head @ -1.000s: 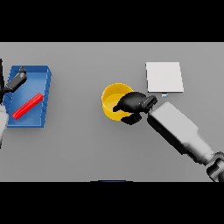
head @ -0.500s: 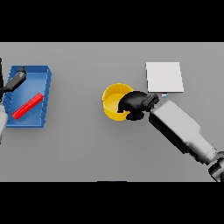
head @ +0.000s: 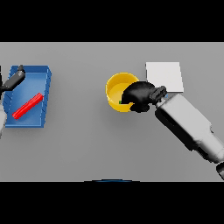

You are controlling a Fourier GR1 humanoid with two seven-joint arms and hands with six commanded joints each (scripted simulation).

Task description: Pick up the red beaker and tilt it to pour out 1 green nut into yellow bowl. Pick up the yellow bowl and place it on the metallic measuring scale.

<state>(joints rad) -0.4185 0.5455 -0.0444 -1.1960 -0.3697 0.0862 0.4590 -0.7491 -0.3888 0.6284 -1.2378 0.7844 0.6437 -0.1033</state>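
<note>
The yellow bowl is held above mid-table with a small green nut inside, near its front wall. My right hand is shut on the bowl's right rim, its fingers curled over the edge. Just right of the bowl and behind the hand lies the pale square measuring scale. The red beaker lies on its side in the blue tray at the left. My left hand hovers over the tray's far left corner with its fingers straight, holding nothing.
The right forearm stretches from the lower right corner toward the bowl. Bare grey table runs between the tray and the bowl and along the front.
The right hand has shifted a little to the right and away from me, and the bowl has moved with it toward the scale. The left hand barely moved.
</note>
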